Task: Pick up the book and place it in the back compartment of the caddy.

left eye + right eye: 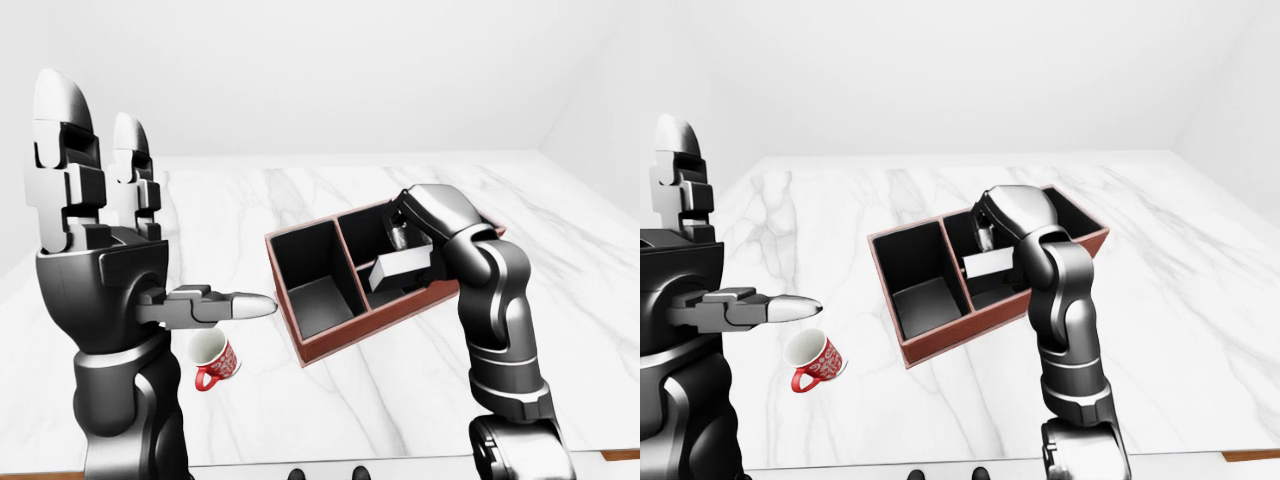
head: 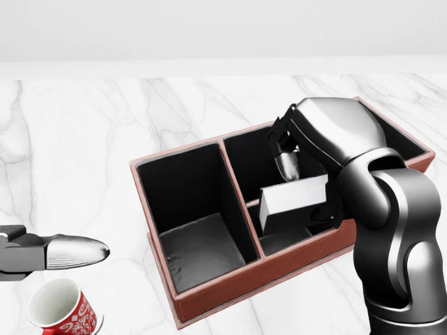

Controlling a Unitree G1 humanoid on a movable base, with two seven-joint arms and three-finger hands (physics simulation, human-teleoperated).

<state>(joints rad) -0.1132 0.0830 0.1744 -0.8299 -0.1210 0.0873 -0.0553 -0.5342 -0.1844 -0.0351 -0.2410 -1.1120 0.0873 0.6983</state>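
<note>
The caddy (image 2: 230, 279) has red-brown walls and a black inside, with one large compartment on the left and two smaller ones in the middle, one behind the other, and another at the right end. The book (image 2: 293, 199), a pale grey block, hangs tilted over the divider between the two middle compartments. My right hand (image 2: 307, 187) reaches down into the caddy and is closed on the book's right end; one fingertip (image 2: 288, 165) shows above the book. My left hand (image 1: 150, 190) is raised at the left, open and empty, fingers upright and thumb (image 2: 70, 252) pointing right.
A red and white mug (image 1: 213, 360) lies on its side on the white marble table (image 1: 300, 200), left of the caddy and below my left thumb. The table's bottom edge (image 1: 620, 455) runs along the bottom of the left-eye view.
</note>
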